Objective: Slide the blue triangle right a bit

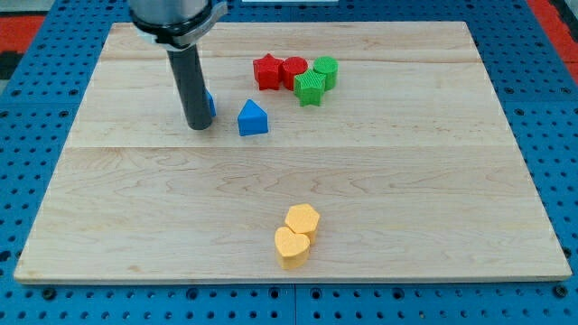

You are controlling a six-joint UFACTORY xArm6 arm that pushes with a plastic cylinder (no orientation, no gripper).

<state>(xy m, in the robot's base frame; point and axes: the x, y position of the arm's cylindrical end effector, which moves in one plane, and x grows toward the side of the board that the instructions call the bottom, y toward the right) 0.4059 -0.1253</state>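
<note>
Rod comes down from the view's top left, my tip on the wooden board, holding nothing, just a bare rod end. Blue triangle sits just to the view's right of the tip, a small gap between them, upper-middle of the board. A second blue block peeks out behind the rod, mostly hidden, shape can't tell. To the view's right and above the triangle: a red star touching a red cylinder, then a green star-like block and a green cylinder, all bunched together. Green star is the nearest thing on the triangle's right side, slightly higher up. Two yellow blocks, a hexagon and a heart, touch each other near the view's bottom, well apart from the rest.
</note>
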